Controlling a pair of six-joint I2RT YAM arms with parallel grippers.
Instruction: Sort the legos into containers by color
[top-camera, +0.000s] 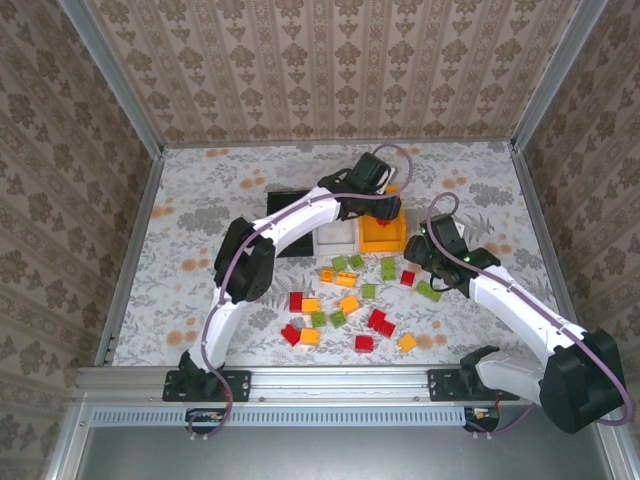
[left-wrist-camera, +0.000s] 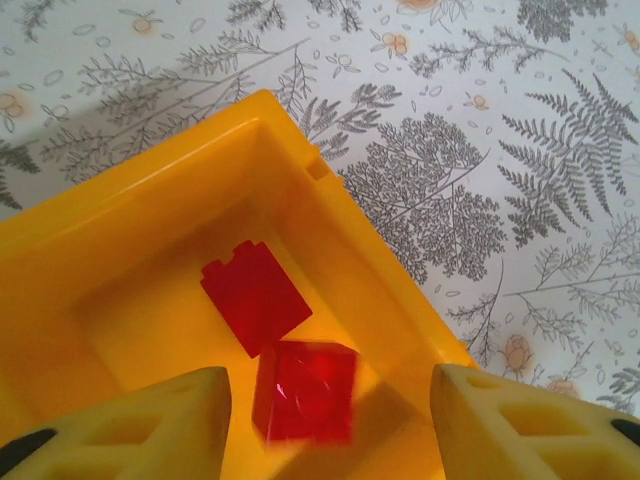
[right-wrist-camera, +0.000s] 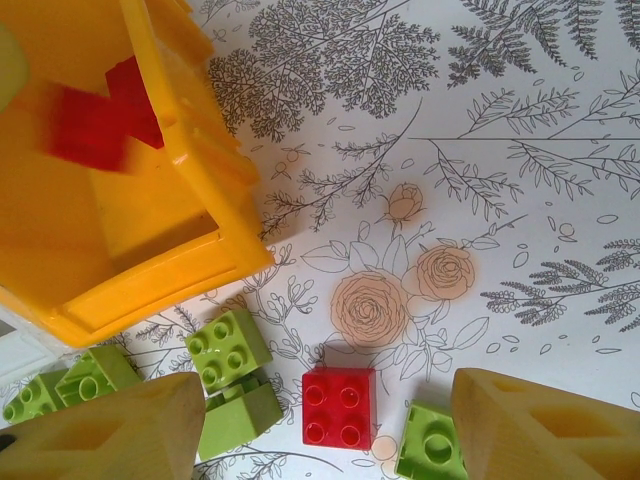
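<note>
The orange-yellow bin (top-camera: 383, 236) stands at the back, beside the white bin (top-camera: 337, 238) and the black bin (top-camera: 288, 222). My left gripper (left-wrist-camera: 330, 400) hangs open over the orange-yellow bin (left-wrist-camera: 150, 200). A blurred red brick (left-wrist-camera: 305, 390) is loose between its fingers, and another red brick (left-wrist-camera: 255, 295) lies on the bin floor. My right gripper (right-wrist-camera: 328, 410) is open well above the table, with a red brick (right-wrist-camera: 338, 405) lying below its fingers. Lime green bricks (right-wrist-camera: 228, 347) lie to either side. Red, orange and green legos (top-camera: 340, 305) are scattered in front of the bins.
The left arm (top-camera: 290, 225) arches across the black and white bins. The right arm (top-camera: 510, 300) comes in from the lower right. Patterned walls (top-camera: 130, 220) enclose the table. Bare floral tabletop (right-wrist-camera: 480, 150) lies right of the orange-yellow bin (right-wrist-camera: 170, 270).
</note>
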